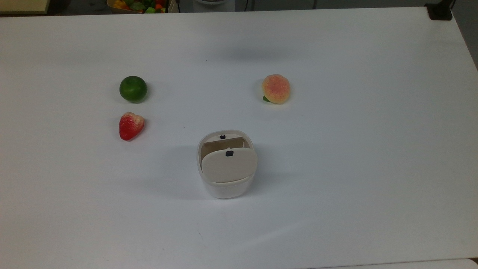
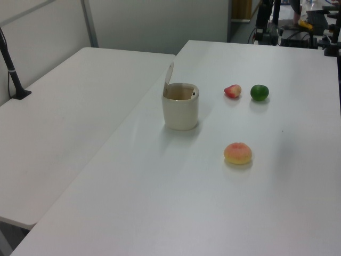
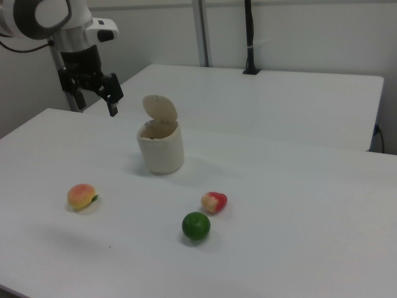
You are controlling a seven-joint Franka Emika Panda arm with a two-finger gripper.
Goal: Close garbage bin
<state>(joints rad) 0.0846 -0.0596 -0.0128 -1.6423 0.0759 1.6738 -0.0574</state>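
A robotics lab: a white-and-black robot arm (image 3: 56,28) stands over a bare white laminate table (image 1: 336,168), a second white table (image 2: 58,122) adjoins it, with plain grey partition walls (image 3: 298,31) and black camera posts (image 3: 249,37)

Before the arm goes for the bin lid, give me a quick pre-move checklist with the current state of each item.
1. Lid standing open on the garbage bin: ok.
2. Bin upright on the table: ok.
3. Gripper open and holding nothing: ok.
4. Gripper raised, off to the right view's left of the bin, not touching it: ok.
5. Strawberry, lime and peach apart from the bin: ok.
6. Nothing inside blocking the lid: cannot tell.
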